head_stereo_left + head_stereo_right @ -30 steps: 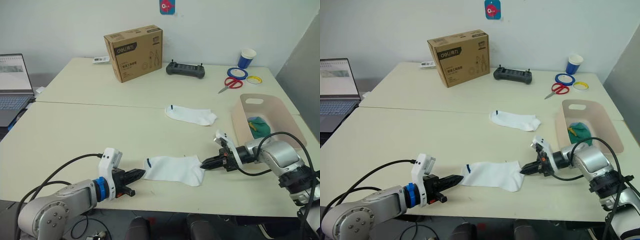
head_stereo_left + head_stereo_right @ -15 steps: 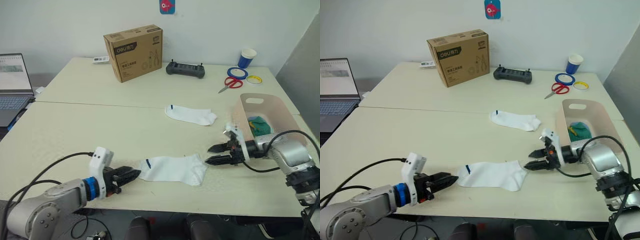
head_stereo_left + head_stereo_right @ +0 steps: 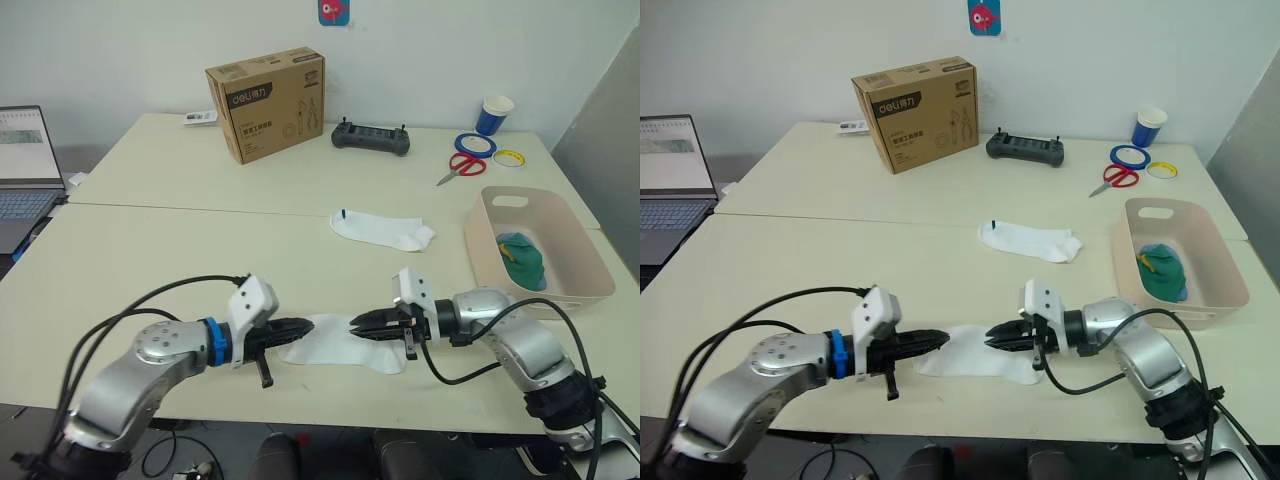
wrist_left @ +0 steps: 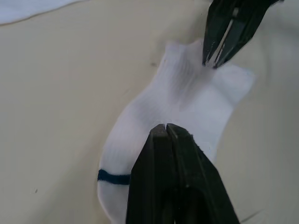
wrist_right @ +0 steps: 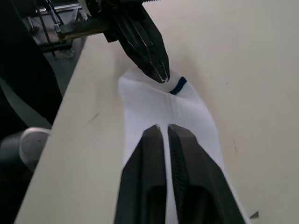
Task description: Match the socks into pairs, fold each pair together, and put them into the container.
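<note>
A white sock point(image 3: 332, 346) with a blue cuff mark lies flat near the table's front edge. Both grippers point at each other over its middle, tips a little apart. My left gripper point(image 3: 306, 326) is shut with its tips above the fabric point(image 4: 187, 98). My right gripper point(image 3: 354, 324) is closed to a thin slit above the same sock point(image 5: 152, 105). The sock lies flat between the two sets of tips. A second white sock point(image 3: 385, 229) lies flat further back. The pink container point(image 3: 482, 246) stands at the right with a dark green sock point(image 3: 524, 258) inside.
A brown cardboard box point(image 3: 265, 105) stands at the back, with a black controller point(image 3: 371, 139) to its right. Red scissors point(image 3: 458, 166), tape rolls point(image 3: 474, 146) and a blue cup point(image 3: 493, 116) sit at the back right. A laptop point(image 3: 25, 170) is at the far left.
Both grippers were off the ends of the near sock, the right one open. They have moved inward over its middle and closed. The sock still lies flat, partly hidden by the grippers.
</note>
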You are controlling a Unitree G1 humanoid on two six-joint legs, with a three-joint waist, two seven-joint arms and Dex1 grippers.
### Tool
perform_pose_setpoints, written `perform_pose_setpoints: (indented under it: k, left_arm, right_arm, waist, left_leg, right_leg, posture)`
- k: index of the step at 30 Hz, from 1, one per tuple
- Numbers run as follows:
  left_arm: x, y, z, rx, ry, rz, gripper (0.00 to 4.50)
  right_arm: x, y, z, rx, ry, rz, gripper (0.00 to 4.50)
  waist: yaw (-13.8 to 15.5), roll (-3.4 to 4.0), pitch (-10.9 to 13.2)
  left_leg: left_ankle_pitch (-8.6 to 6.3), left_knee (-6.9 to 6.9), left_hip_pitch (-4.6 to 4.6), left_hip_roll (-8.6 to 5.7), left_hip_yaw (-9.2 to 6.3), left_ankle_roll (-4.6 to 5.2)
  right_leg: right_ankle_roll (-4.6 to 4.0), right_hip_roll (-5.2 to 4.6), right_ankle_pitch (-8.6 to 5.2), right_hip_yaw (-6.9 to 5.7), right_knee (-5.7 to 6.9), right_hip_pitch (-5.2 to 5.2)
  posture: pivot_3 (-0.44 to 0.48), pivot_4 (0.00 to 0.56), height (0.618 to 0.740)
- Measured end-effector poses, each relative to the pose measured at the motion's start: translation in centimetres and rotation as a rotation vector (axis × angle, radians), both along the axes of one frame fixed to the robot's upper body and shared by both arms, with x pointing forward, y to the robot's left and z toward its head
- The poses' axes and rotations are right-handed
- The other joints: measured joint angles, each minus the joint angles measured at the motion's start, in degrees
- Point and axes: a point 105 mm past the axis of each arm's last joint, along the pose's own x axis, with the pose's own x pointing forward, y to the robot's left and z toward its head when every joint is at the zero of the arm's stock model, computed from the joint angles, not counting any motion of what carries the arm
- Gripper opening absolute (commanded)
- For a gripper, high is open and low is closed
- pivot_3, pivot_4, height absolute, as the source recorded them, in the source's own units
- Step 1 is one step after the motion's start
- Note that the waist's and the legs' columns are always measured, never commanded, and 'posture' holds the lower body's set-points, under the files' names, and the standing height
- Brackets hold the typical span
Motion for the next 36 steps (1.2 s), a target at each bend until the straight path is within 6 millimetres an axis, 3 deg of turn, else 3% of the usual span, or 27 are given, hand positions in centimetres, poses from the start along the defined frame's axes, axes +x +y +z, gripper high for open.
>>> perform_pose_setpoints:
  k: [1, 4, 11, 17, 19, 24, 29, 33, 36]
  left_arm:
    - [0.2, 0.9, -0.9, 0.044, -0.005, 0.016, 0.0]
    - [0.5, 1.5, -1.1, 0.077, -0.07, -0.013, 0.0]
    - [0.5, 2.9, -1.3, 0.076, -0.072, 0.002, 0.0]
    - [0.6, 3.4, -0.9, 0.027, -0.038, 0.047, 0.0]
    - [0.5, 3.4, -0.6, 0.019, -0.032, 0.042, 0.0]
    - [-0.4, 1.6, 0.9, -0.013, -0.053, -0.048, 0.0]
    - [-0.6, 1.1, -0.3, 0.054, -0.052, -0.074, 0.0]
    - [-0.4, 1.6, -1.2, 0.137, -0.086, -0.085, 0.0]
    - [-0.4, 2.0, -1.3, 0.143, -0.083, -0.071, 0.0]
  right_arm:
    - [0.0, -0.7, -0.9, -0.026, 0.005, -0.014, 0.03]
    - [0.1, -2.4, -2.4, -0.08, 0.005, -0.043, 0.03]
    - [-1.0, -6.2, -2.8, -0.164, -0.05, -0.022, 0.03]
    - [-0.5, -7.7, -1.8, -0.157, -0.03, -0.077, 0.03]
    - [-0.4, -7.5, -0.9, -0.126, -0.029, -0.083, 0.03]
    - [-0.8, -4.8, 1.7, -0.035, -0.062, -0.015, 0.03]
    - [-1.8, -2.9, -0.7, -0.041, -0.005, 0.023, 0.03]
    - [-1.9, -4.7, -2.7, -0.126, 0.002, -0.003, 0.03]
    - [-1.7, -6.0, -2.6, -0.162, -0.031, -0.01, 0.03]
  waist:
    - [0.1, 0.0, 0.0]
    - [0.2, 0.02, 0.0]
    - [0.2, 0.04, -0.1]
    - [0.1, 0.03, -0.1]
    - [0.1, 0.03, 0.0]
    - [0.1, 0.03, 0.0]
    - [0.2, 0.04, 0.0]
    - [0.2, 0.04, 0.0]
    - [0.2, 0.04, 0.0]
  left_leg:
    - [0.0, -0.06, -0.03, 0.0, 0.03, 0.0]
    - [0.0, -0.15, -0.02, 0.03, 0.05, 0.01]
    - [0.0, -0.33, 0.42, 0.06, 0.03, 0.01]
    - [0.01, -0.25, 0.46, 0.04, 0.04, 0.01]
    - [0.01, -0.25, 0.46, 0.05, 0.02, 0.01]
    - [0.01, -0.31, 0.43, 0.07, -0.11, 0.01]
    - [0.01, -0.32, 0.4, 0.03, -0.1, 0.01]
    - [0.01, -0.29, 0.42, 0.01, -0.01, 0.01]
    - [0.01, -0.29, 0.6, 0.04, -0.02, 0.01]
  right_leg:
    - [0.01, -0.01, 0.01, 0.01, -0.01, -0.04]
    - [0.04, -0.02, 0.02, 0.0, -0.01, -0.05]
    - [0.03, 0.0, -0.01, -0.04, 0.02, 0.28]
    - [0.03, -0.03, 0.0, 0.0, 0.01, 0.4]
    - [0.13, -0.02, 0.05, -0.01, 0.01, 0.4]
    - [0.07, 0.02, 0.0, -0.12, 0.01, 0.39]
    - [0.08, 0.01, -0.03, -0.1, -0.01, 0.38]
    - [0.08, -0.03, -0.03, -0.05, -0.02, 0.4]
    - [0.04, -0.02, -0.04, -0.06, -0.01, 0.54]
  posture:
    - [0.0, 0.15, 0.74]
    - [0.0, 0.15, 0.74]
    - [0.0, 0.15, 0.74]
    - [0.0, 0.15, 0.74]
    - [0.0, 0.15, 0.74]
    - [0.0, 0.15, 0.74]
    - [0.0, 0.15, 0.74]
    - [0.0, 0.15, 0.74]
    - [0.0, 0.15, 0.74]
